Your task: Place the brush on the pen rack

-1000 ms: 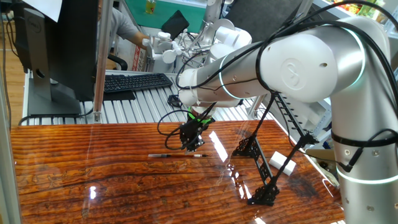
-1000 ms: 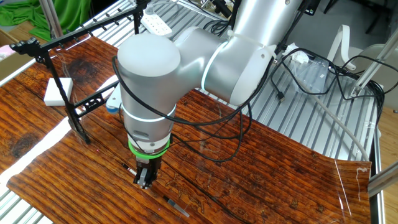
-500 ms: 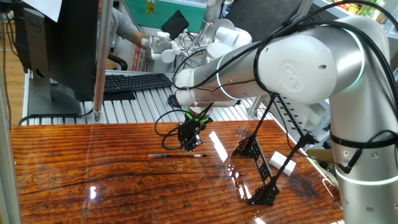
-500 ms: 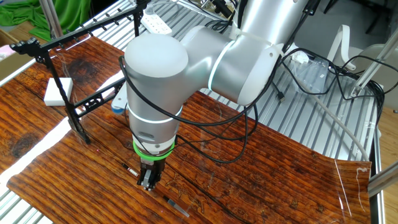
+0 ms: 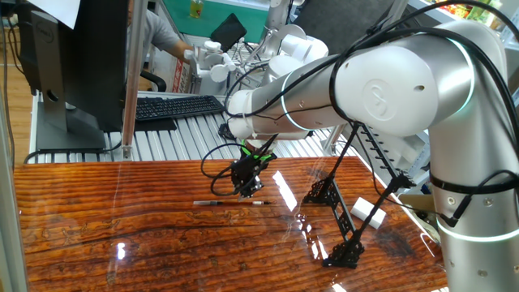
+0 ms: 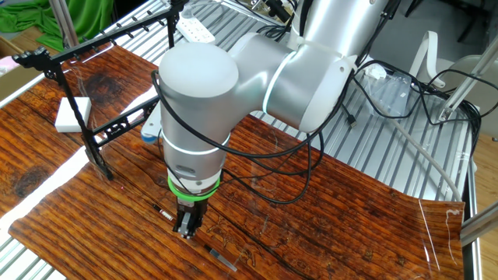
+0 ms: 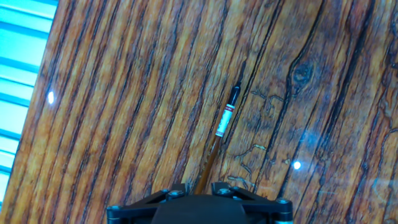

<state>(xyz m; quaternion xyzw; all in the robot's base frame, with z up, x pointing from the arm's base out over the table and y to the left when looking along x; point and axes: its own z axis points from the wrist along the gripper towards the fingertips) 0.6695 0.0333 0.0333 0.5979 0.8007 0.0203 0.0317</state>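
Gripper (image 5: 250,193) points straight down over the wooden table (image 5: 122,251), low to the surface. Brush (image 5: 231,202) lies flat on the tabletop, a thin dark stick running roughly left-right in one fixed view, pale silvery tip toward the left end, the middle right under the gripper. In the other fixed view the gripper (image 6: 186,231) sits over the middle of the brush (image 6: 220,257), a short stub showing on either side of the fingers.

Hand view: brush (image 7: 225,118) runs up from the bottom edge between the gripper parts, a white label band with red marks midway, dark cap at the far end. Its near end disappears under the black gripper body, so contact cannot be read there.

Jaws stand narrow, close to the brush line – whether they actually pinch it or not, cannot tell from any view. Brush is still on the table, not lifted.

Pen rack (image 5: 340,223) stands to the right of the gripper in one fixed view, black slanted rods with lattice feet, well apart from the brush. In the other fixed view the pen rack (image 6: 101,140) is up-left of the gripper, a long rod reaching toward the table's far edge. White block (image 6: 72,113) lies on the table just beside the rack. Nothing rests on the rack
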